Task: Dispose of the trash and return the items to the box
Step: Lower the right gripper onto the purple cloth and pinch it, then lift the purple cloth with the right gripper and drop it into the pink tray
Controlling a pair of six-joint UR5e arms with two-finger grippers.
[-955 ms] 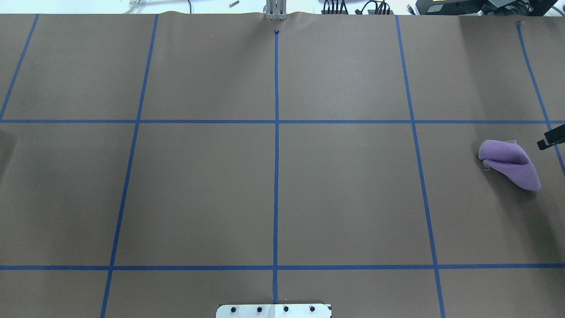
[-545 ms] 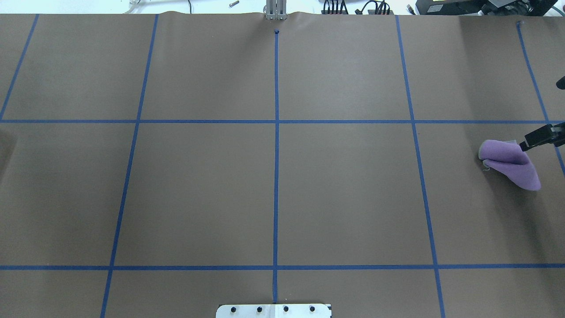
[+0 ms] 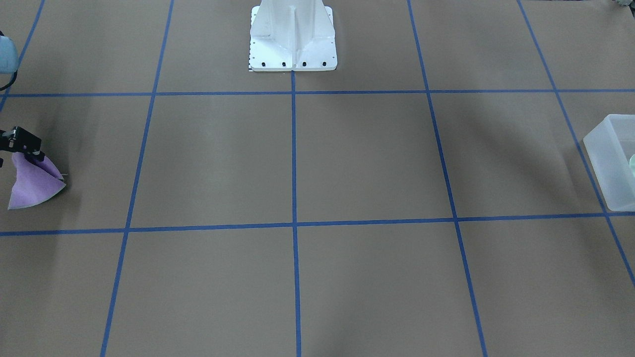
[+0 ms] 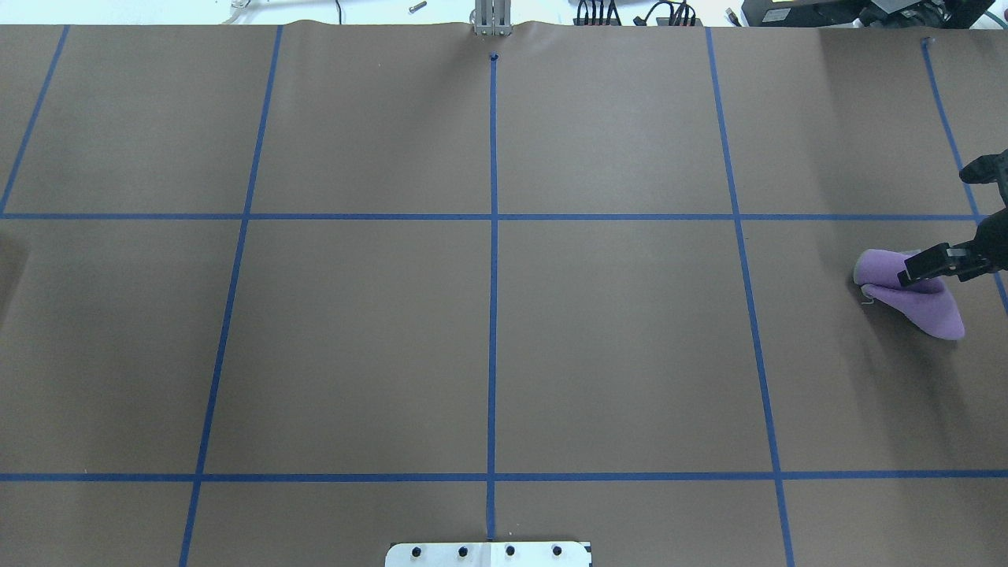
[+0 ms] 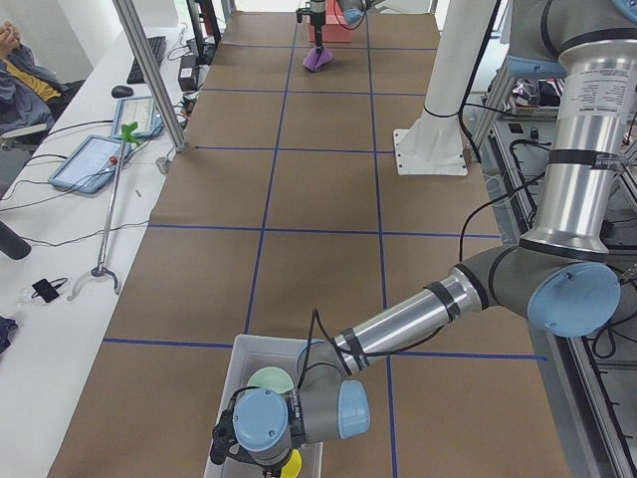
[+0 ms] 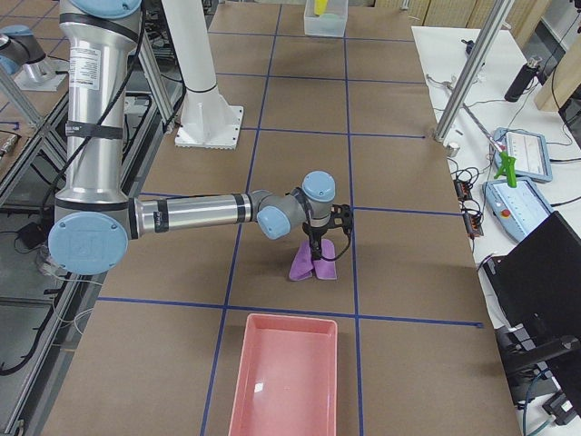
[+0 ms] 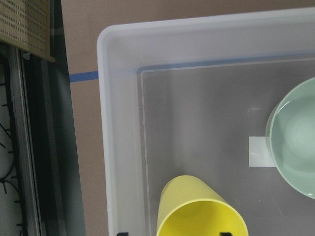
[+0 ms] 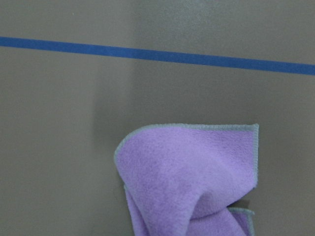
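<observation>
Slippage is my worry: right gripper (image 4: 932, 226) hangs over the bunched purple cloth (image 4: 937, 311) with jaws spread wide, and only one finger looks lined up with the fold, so closing might just nudge it. Yellow cup (image 7: 202, 209) and mint bowl (image 7: 295, 142) are both inside the frosted box (image 7: 118, 123) at the table's left end. The left gripper (image 7: 173, 234) isn't pinching the cup.

Overhead and front cameras face oppositely, sharing the purple cloth (image 4: 929, 313).
</observation>
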